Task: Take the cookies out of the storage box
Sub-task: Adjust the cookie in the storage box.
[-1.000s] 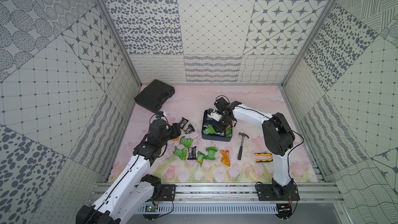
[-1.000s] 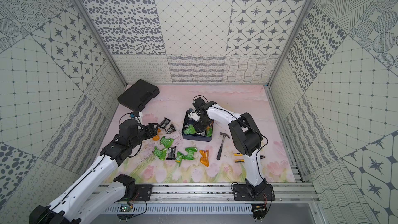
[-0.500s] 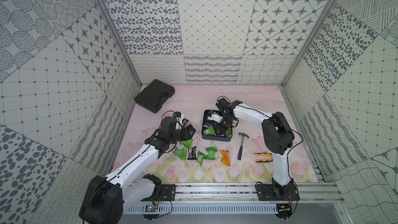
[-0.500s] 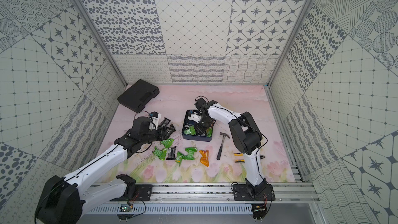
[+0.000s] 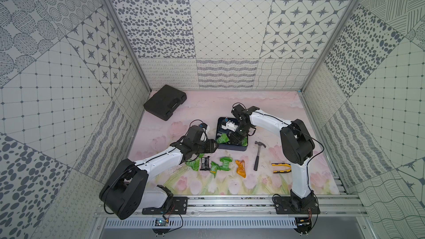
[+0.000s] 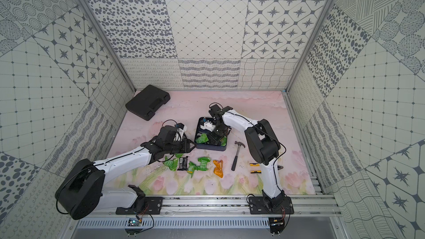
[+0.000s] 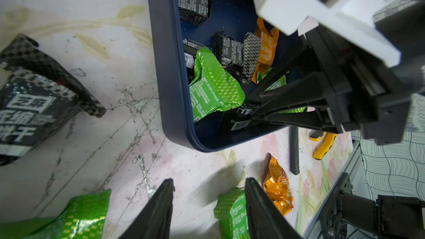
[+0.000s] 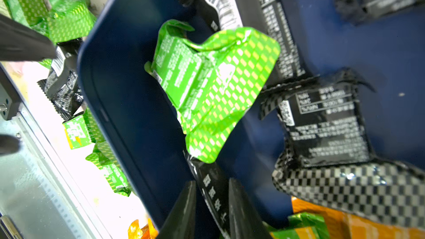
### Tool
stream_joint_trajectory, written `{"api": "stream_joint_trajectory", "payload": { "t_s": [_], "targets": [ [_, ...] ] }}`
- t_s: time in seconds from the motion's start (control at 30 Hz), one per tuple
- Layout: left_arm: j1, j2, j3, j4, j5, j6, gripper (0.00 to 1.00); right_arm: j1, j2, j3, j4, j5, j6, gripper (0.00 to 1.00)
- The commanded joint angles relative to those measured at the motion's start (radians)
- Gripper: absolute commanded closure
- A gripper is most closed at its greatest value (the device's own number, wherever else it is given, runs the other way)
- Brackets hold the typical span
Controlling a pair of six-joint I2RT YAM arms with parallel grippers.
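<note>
Nearest the rail, a loose row of crinkly wrapped cookie packets [image 5: 224, 163], green, black and orange, lay on the pink flowered mat [image 5: 207, 111], just in front of the dark navy-blue shallow storage box [image 5: 232, 147]. Beside that row lay a black-handled hammer [image 5: 258, 156] and yellow-and-black pliers [image 5: 281, 167], with bare mat beyond them. The left gripper [image 7: 208, 182] hovered at the box's rounded front corner, jaws parted and empty. Inside the box, more packets crowded the front wall. The right gripper [image 8: 212, 180] reached down among them, its jaws parted around a black printed packet [image 8: 216, 201] beside a bright green packet [image 8: 213, 88]. Behind the box the mat lay open, and a black moulded plastic case [image 5: 164, 104] sat well apart, far back.
</note>
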Motion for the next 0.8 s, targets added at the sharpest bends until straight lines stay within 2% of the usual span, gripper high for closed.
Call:
{"api": "stream_joint_trajectory", "payload": {
  "t_s": [0.0, 0.1, 0.17, 0.27, 0.37, 0.43, 0.57, 0.77],
  "targets": [
    [-0.016, 0.057, 0.030, 0.086, -0.026, -0.033, 0.48, -0.001, -0.017, 0.021, -0.039, -0.036, 0.003, 0.73],
    [-0.018, 0.081, 0.041, 0.083, -0.041, -0.038, 0.50, -0.001, -0.022, 0.042, -0.028, -0.059, 0.040, 0.73],
    [-0.020, 0.090, 0.047, 0.078, -0.051, -0.039, 0.51, 0.001, -0.035, 0.043, 0.016, -0.042, 0.104, 0.62],
    [-0.020, 0.090, 0.049, 0.074, -0.060, -0.042, 0.51, 0.000, -0.081, 0.015, 0.117, -0.036, 0.233, 0.52],
    [-0.020, 0.089, 0.046, 0.071, -0.071, -0.043, 0.52, 0.001, -0.122, -0.036, 0.232, -0.031, 0.380, 0.47],
    [-0.019, 0.090, 0.046, 0.069, -0.080, -0.046, 0.52, 0.001, -0.130, -0.062, 0.292, 0.003, 0.492, 0.45],
    [-0.020, 0.097, 0.048, 0.072, -0.091, -0.056, 0.53, 0.012, -0.111, -0.103, 0.399, -0.027, 0.682, 0.46],
    [-0.020, 0.104, 0.052, 0.074, -0.099, -0.068, 0.54, 0.018, -0.085, -0.156, 0.447, 0.014, 0.773, 0.49]
  ]
}}
